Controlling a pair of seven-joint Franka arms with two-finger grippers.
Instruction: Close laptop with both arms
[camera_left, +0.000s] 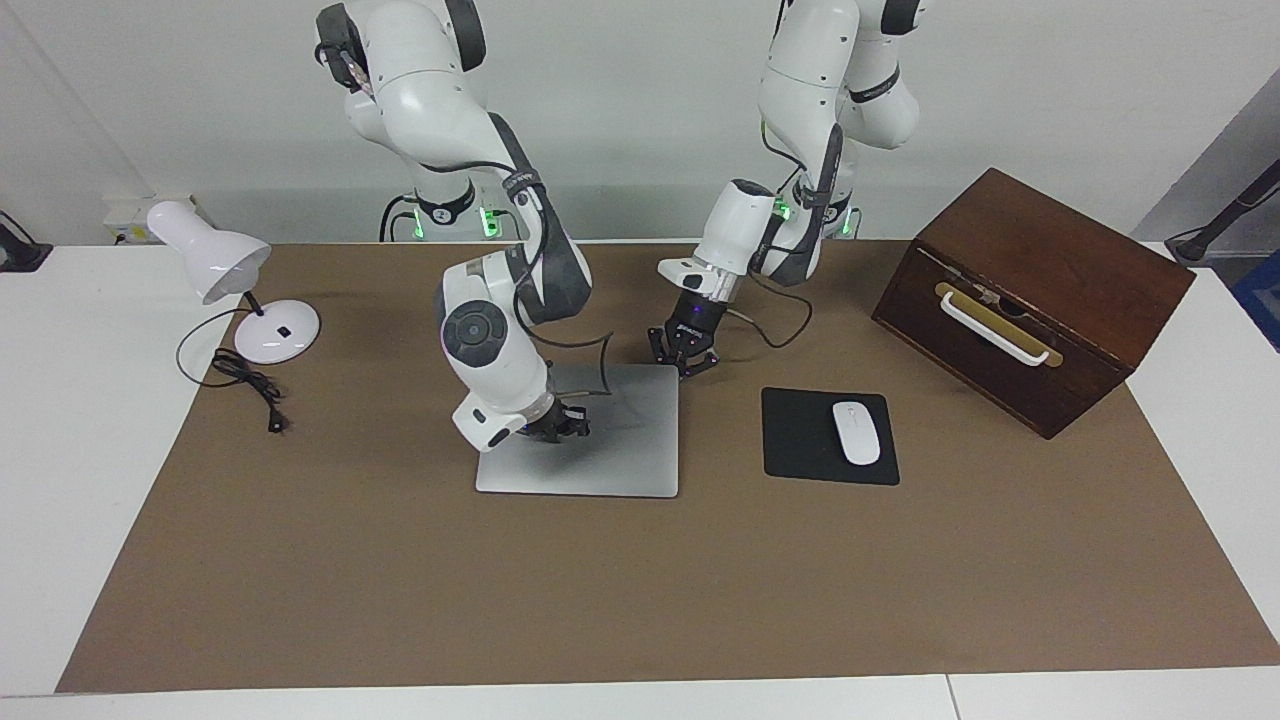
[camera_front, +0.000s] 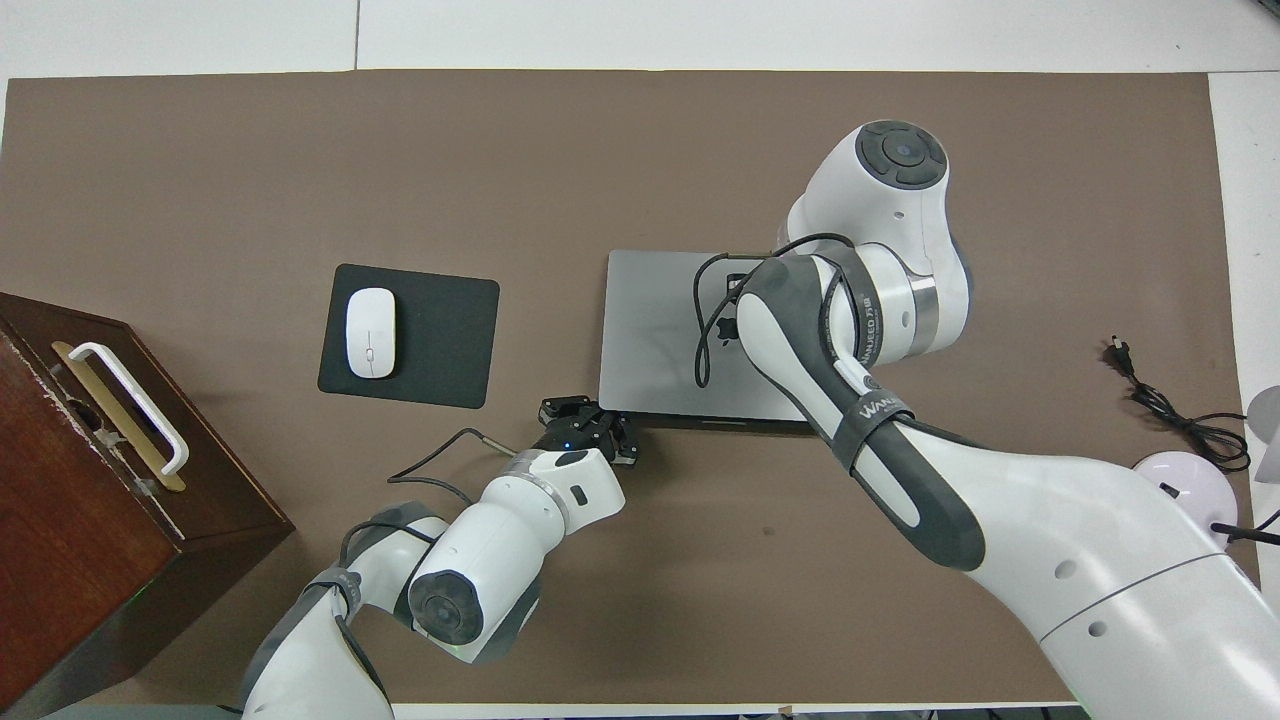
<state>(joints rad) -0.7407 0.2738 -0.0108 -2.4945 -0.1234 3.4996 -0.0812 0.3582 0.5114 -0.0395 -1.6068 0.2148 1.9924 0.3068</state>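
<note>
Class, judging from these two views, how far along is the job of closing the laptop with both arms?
Done: the laptop lies flat on the brown mat, lid down, with only a thin dark seam showing along its edge nearest the robots.
In hand: the right tool, shut, sits on the lid; the left tool, shut, is at the laptop's corner nearest the robots.
Left: apparently only to lift both arms away.

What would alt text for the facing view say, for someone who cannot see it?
A silver laptop lies closed on a brown table mat; the right tool rests on its lid, the left tool at its corner nearest the robots. A mouse sits beside it.
</note>
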